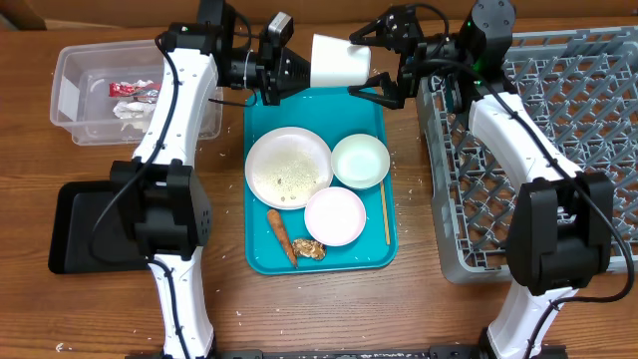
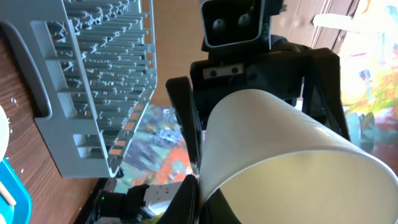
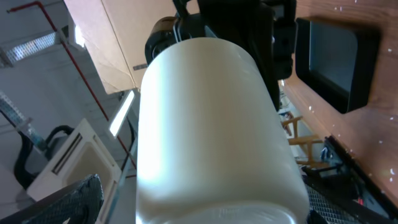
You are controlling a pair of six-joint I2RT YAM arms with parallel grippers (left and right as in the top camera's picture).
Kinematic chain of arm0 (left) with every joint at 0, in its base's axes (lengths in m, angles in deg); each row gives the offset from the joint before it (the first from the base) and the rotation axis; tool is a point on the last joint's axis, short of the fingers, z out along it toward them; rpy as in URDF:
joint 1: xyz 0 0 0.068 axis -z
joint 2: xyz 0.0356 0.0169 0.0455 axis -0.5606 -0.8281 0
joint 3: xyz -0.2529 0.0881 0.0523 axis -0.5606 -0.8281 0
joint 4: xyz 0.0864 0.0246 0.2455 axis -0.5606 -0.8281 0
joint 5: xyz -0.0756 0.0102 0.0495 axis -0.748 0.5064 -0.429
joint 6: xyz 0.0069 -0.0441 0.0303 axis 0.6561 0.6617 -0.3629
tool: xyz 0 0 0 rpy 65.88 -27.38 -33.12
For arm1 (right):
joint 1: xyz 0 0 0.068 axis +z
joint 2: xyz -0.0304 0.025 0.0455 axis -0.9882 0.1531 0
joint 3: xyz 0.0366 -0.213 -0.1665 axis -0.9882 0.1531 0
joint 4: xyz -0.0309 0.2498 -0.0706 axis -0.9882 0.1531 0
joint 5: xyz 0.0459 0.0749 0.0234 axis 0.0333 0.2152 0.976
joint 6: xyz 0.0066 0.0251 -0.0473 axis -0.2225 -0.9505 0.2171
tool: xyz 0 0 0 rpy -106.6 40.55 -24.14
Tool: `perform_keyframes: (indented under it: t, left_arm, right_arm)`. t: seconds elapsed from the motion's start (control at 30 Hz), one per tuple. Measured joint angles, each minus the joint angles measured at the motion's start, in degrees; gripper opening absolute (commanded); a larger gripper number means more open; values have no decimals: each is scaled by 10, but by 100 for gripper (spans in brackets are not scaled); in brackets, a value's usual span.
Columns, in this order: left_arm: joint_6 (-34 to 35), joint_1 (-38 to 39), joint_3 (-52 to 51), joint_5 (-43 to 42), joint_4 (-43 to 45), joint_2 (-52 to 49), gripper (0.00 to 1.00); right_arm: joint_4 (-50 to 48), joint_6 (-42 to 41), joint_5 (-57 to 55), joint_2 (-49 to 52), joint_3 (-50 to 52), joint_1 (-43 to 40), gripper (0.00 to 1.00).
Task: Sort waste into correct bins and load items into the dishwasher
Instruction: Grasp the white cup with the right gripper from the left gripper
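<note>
The white cup (image 1: pixel 339 60) is held on its side up in the air, mouth end pinched at the rim by the left gripper (image 1: pixel 291 72), whose jaws are closed down narrow on the cup wall. The base end sits between the right gripper (image 1: pixel 367 66) jaws, which are spread wide on either side.

From overhead, contact on the right side can't really be judged. In the left wrist view the cup's open mouth is seen, plus the right gripper's black fingers (image 2: pixel 181 118) flanking the cup body and the grey dish rack (image 2: pixel 93 81) off to the side. In the right wrist view, the middle is blocked by the cup's outer wall, and the black tray (image 3: pixel 329 56) is seen past it.
</note>
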Motion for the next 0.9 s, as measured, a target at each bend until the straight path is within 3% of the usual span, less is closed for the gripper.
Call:
perform_keyframes:
  t: [0.3, 0.67, 0.77, 0.9]
  left_arm:
    - [58, 3, 0, 0, 25, 0, 4]
    - [73, 19, 0, 0, 18, 0, 4]
    - [73, 18, 0, 0, 18, 0, 4]
    - [73, 18, 0, -4, 18, 0, 4]
  right_arm:
    - [-1, -3, -1, 0, 0, 4, 100]
    - [0, 65, -17, 0, 0, 4, 100]
    - [-1, 71, -18, 0, 0, 4, 85]
    - [4, 74, -16, 0, 0, 4, 74]
